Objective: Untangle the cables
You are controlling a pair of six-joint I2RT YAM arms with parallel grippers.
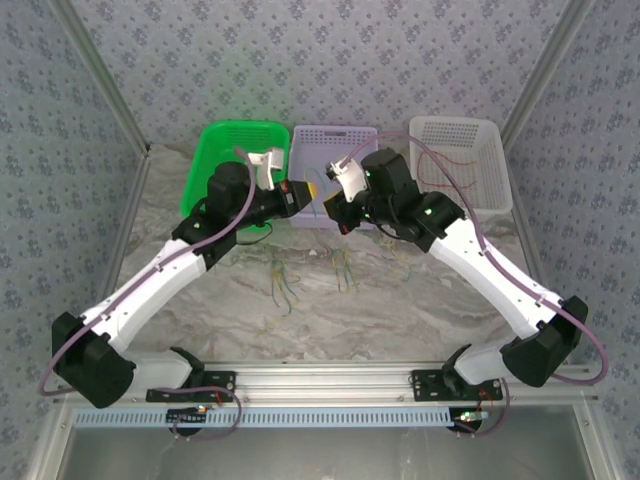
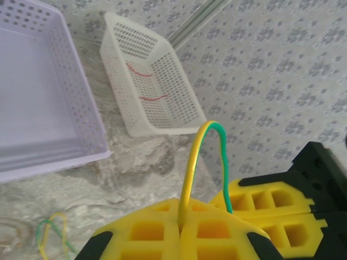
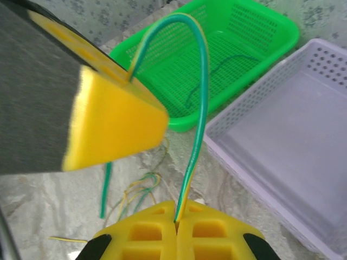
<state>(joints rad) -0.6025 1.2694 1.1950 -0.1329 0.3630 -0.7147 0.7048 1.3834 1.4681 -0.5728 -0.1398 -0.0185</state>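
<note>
A yellow-and-green cable (image 2: pixel 207 128) arches between my two grippers, which meet in front of the lilac basket (image 1: pixel 366 131). My left gripper (image 2: pixel 180 221) is shut on one end of it, and my right gripper (image 3: pixel 176 219) is shut on the other end. The same cable (image 3: pixel 191 24) loops up over the left gripper's yellow finger (image 3: pixel 111 122). In the top view the left gripper (image 1: pixel 300 193) and right gripper (image 1: pixel 331 206) almost touch. More yellow-green cables (image 1: pixel 283 283) lie loose on the marble table, with another bunch (image 1: pixel 345 270) beside them.
A green basket (image 1: pixel 205 160) at the back left holds a dark wire (image 3: pixel 211 76). The white basket (image 1: pixel 497 150) at the back right holds red wires (image 2: pixel 140 70). Thin wires (image 1: pixel 400 255) also lie under the right arm.
</note>
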